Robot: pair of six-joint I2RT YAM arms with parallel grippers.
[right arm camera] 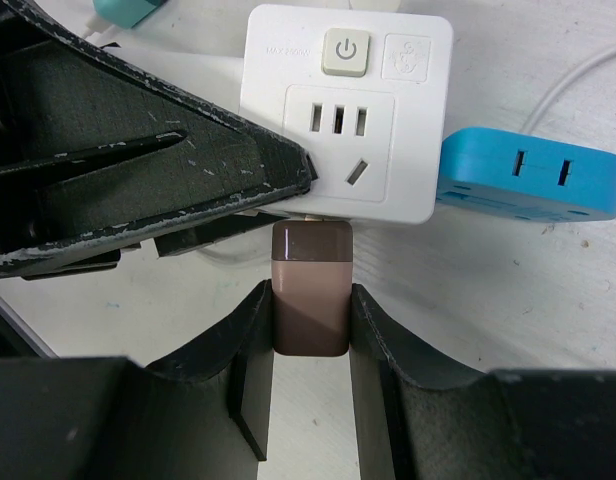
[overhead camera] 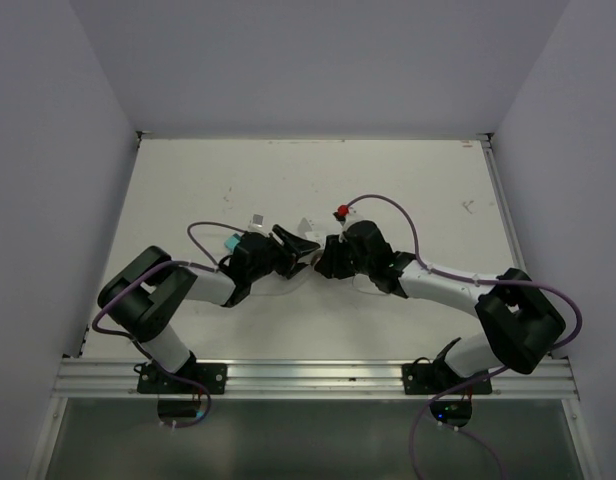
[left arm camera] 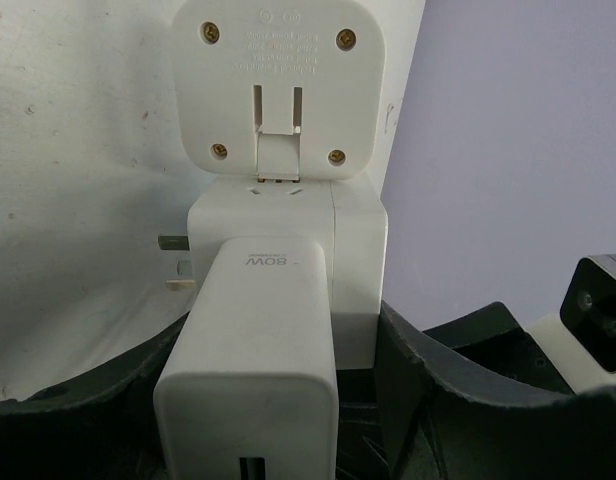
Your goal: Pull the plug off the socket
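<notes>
A white socket cube (right arm camera: 343,110) with a power button has a brown plug (right arm camera: 310,290) seated in its near side. My right gripper (right arm camera: 310,300) is shut on the brown plug, one finger on each side of it. My left gripper (left arm camera: 280,325) is shut on the same socket cube (left arm camera: 353,260), with its black finger (right arm camera: 138,170) against the cube's socket face. A white 80W charger (left arm camera: 253,360) also sits in the cube, between the left fingers. In the top view both grippers meet at the table's middle, left (overhead camera: 293,250) and right (overhead camera: 326,255).
A white travel adapter (left arm camera: 273,90) lies just beyond the cube. A blue adapter (right arm camera: 533,175) with a white cable lies right of the socket, and a teal object (right arm camera: 128,8) is at the far left. A red-tipped part sits on the right gripper. Walls enclose the table.
</notes>
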